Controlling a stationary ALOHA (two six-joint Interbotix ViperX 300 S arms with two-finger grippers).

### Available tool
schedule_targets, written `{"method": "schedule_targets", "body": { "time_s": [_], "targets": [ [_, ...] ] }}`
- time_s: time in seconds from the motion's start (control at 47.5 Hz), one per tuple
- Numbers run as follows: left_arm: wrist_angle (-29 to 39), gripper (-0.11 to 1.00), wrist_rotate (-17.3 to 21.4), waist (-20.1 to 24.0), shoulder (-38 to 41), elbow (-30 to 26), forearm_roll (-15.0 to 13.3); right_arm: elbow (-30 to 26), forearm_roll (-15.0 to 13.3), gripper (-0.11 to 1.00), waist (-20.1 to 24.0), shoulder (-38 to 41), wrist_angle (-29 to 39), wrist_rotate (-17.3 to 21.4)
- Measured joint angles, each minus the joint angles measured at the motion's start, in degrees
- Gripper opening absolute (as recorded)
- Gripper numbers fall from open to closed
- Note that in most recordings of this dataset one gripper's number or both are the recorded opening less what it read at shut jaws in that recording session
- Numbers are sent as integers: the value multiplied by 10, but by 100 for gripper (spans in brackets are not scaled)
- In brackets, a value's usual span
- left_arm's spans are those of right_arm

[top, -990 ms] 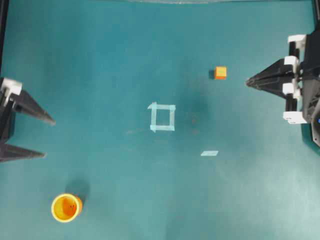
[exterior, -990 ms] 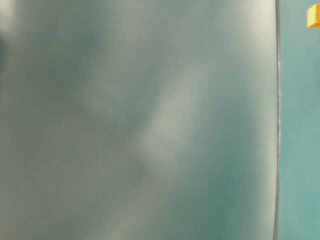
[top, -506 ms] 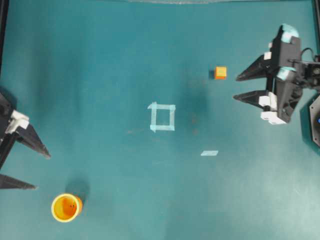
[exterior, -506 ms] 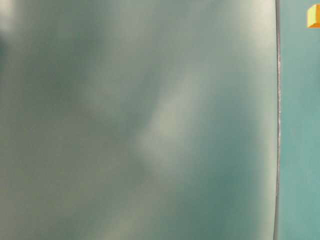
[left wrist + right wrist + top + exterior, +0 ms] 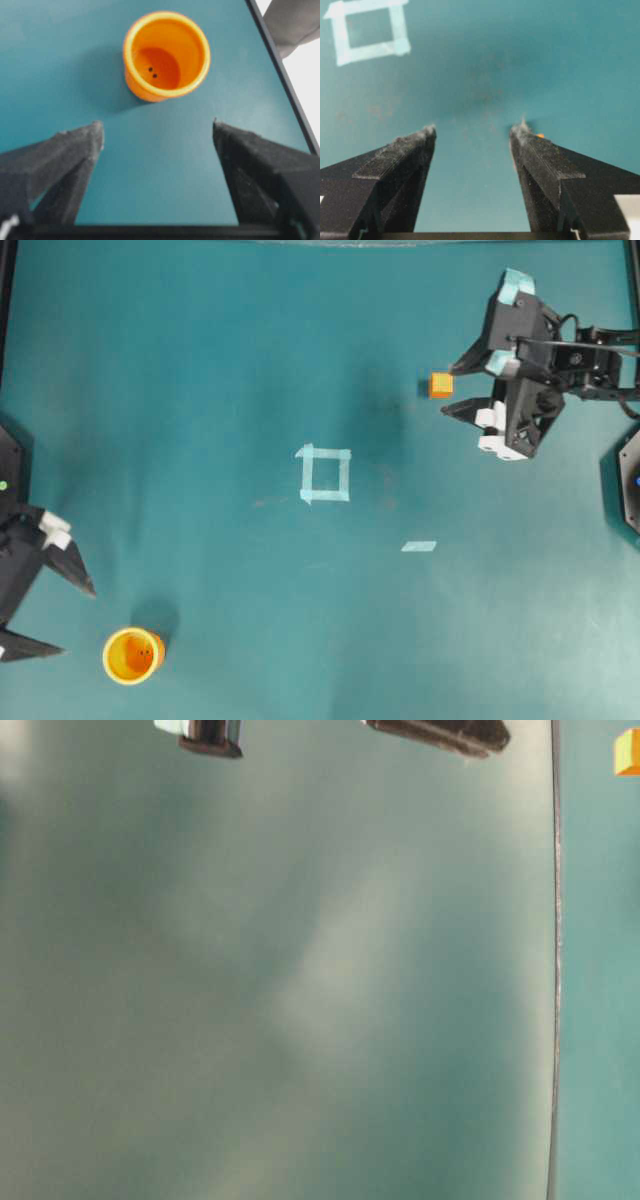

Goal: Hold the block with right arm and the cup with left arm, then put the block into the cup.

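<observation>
The block [image 5: 441, 385] is a small orange cube on the teal table at the upper right. My right gripper [image 5: 448, 390], with blue tape patches, is open, its fingertips right beside the block's right side. In the right wrist view the gripper [image 5: 472, 131] is open and empty, and only an orange sliver of the block [image 5: 540, 135] shows behind one finger. The orange cup [image 5: 133, 656] stands upright at the lower left. My left gripper [image 5: 78, 620] is open just left of it. In the left wrist view the cup [image 5: 166, 55] stands ahead of the open jaws [image 5: 157, 130], apart from them.
A pale tape square [image 5: 324, 474] marks the table's middle and a tape strip [image 5: 419, 546] lies to its lower right. The table's dark edge [image 5: 280, 70] runs close beside the cup. The table-level view is mostly blur, with the block [image 5: 628, 752] at its top right corner.
My right gripper has swung left and down to the block and opened beside it. My left gripper has moved down toward the cup. Block and cup have not moved.
</observation>
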Motion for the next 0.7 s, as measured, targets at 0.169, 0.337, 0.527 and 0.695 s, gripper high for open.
{"method": "schedule_targets", "body": {
  "time_s": [0.169,0.337,0.527,0.695],
  "targets": [
    [-13,88,-8,-5,70,-23,0,-5,-6,63,-1,9,0,0],
    [-51,88,-22,-18,151,-44,0,-5,-7,63,-1,9,-1,0],
    [-115,88,-46,-21,229,-50,1,-6,-7,63,-1,10,-3,0],
    [-172,88,-47,-21,273,-50,1,-7,-6,63,-1,10,-6,1]
  ]
}}
